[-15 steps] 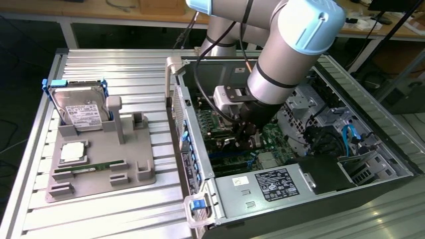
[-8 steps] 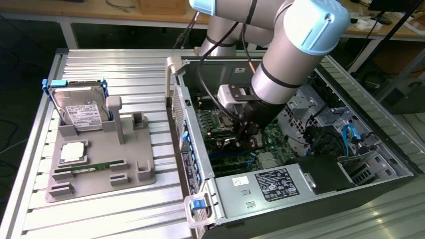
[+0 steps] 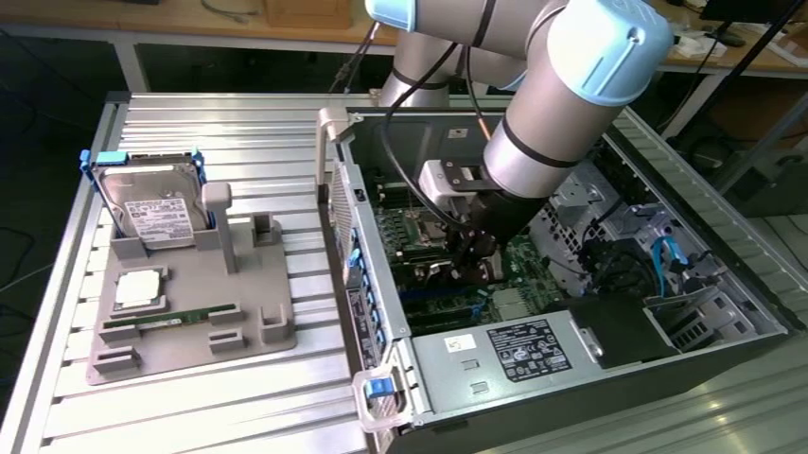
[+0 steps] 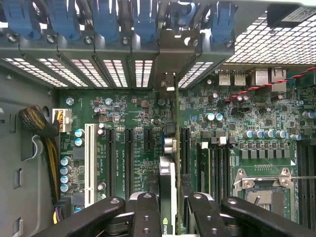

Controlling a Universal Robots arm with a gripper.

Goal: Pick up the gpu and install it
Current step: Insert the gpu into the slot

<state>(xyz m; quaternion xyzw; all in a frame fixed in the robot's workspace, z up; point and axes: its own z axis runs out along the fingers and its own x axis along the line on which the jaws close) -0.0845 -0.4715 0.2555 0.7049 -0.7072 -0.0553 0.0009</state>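
Reading across from the exterior view's left, the bench (image 3: 227, 416) carries a grey fixture tray (image 3: 272, 331) holding the hard drive (image 3: 151, 213) in its blue-tabbed frame and the memory stick (image 3: 170, 322). Next stands the open computer case (image 3: 378, 312). Inside it, the arm (image 3: 569, 104) reaches down toward the motherboard (image 3: 407, 227).

The pincer (image 3: 476, 253) is clenched on the gpu (image 4: 167, 173). The wrist view shows the card edge-on between the black fingers (image 4: 146, 212), over the motherboard and just beside the black expansion slots (image 4: 128, 158). Whether its contact edge has entered a slot cannot be told.

Handling: judge the gpu light, stiff and fragile. A thin circuit board tolerates no bending, and its contact edge and surface parts are best left untouched. Take hold across the two flat faces near the upper edge, as the present grasp does, with the card vertical so it meets the slot squarely.

Appearance: a thin, flat, dark card, seen here as a narrow strip with a pale metallic part along its top.
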